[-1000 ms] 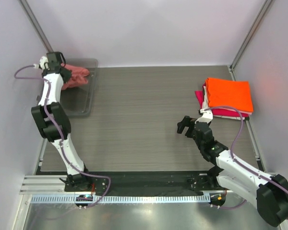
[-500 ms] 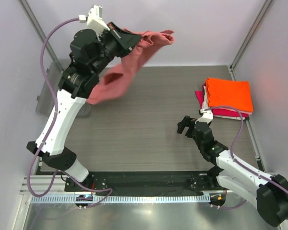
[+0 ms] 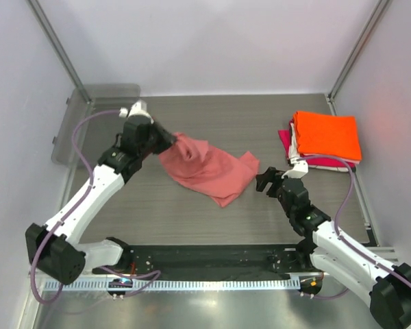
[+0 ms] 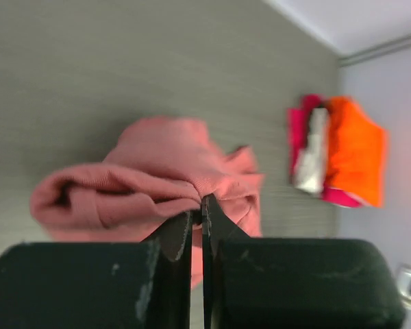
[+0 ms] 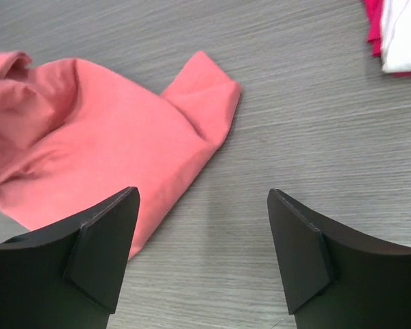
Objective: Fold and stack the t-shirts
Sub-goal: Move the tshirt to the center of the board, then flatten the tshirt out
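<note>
A salmon-pink t-shirt point(image 3: 209, 168) lies crumpled on the middle of the table, its left end bunched up. My left gripper point(image 3: 170, 140) is shut on that bunched end; the wrist view has the pink t-shirt point(image 4: 157, 185) pinched between the closed left gripper point(image 4: 197, 205). At the back right sits a stack of folded t-shirts, bright orange point(image 3: 327, 134) on top, white and magenta-red point(image 3: 285, 139) beneath. My right gripper point(image 3: 266, 180) stands open just right of the pink shirt's corner point(image 5: 205, 103), nothing between the right gripper point(image 5: 202, 195) fingers.
A clear grey plastic tray point(image 3: 109, 92) sits at the back left corner. Grey walls and metal posts close in the table on the left, back and right. The arm bases stand on a black rail along the near edge.
My left arm swung the pink t-shirt from the tray, up through the air, and down onto the middle of the table. My right gripper narrowed a little.
</note>
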You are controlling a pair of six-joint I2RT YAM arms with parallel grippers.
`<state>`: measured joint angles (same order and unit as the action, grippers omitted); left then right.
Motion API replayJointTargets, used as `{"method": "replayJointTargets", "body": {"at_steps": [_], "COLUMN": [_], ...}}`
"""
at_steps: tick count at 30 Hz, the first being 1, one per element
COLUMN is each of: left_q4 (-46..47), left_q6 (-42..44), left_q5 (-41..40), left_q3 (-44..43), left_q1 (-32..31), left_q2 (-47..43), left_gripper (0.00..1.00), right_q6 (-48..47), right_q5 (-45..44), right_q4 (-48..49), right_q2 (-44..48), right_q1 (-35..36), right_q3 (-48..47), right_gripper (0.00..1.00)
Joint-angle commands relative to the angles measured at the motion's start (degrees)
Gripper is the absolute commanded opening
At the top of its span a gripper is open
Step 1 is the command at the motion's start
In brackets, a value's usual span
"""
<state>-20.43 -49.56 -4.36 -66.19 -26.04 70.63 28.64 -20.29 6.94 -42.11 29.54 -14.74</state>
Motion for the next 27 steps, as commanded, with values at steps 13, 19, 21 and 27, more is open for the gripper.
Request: {"method": "replayJointTargets", "body": {"at_steps": [13,19,21,27], "left_q4": [-7.6,-10.9,-11.8,-11.8], "left_q6": [-3.6,0.5,1.5,4.5], "left_q5": [-21.5,-18.1,-16.8,-10.3], "left_q3": [30.9,26.7,25.4,23.0], "left_q1": [5.5,5.5,5.5,5.5], "left_q2": [-38.3,-35.0,-31.7,-23.8], "left_gripper": [0.83,0.93,0.94,0.94], "right_q6": [-1.2,-4.6,-5.1,-9.4], "right_q5": [4.5,9.7,11.0,10.6], "right_q4": [-2.1,-9.4,-12.8,-21.2], "right_q2": [-24.2,-39.0,-45.6,-62.7], "right_q1": [0.1,0.0,0.0,0.0], "right_q3": [-17.0,-34.9,-41.9,-59.7], "right_gripper": [0.7,0.65,0.64,0.56]}}
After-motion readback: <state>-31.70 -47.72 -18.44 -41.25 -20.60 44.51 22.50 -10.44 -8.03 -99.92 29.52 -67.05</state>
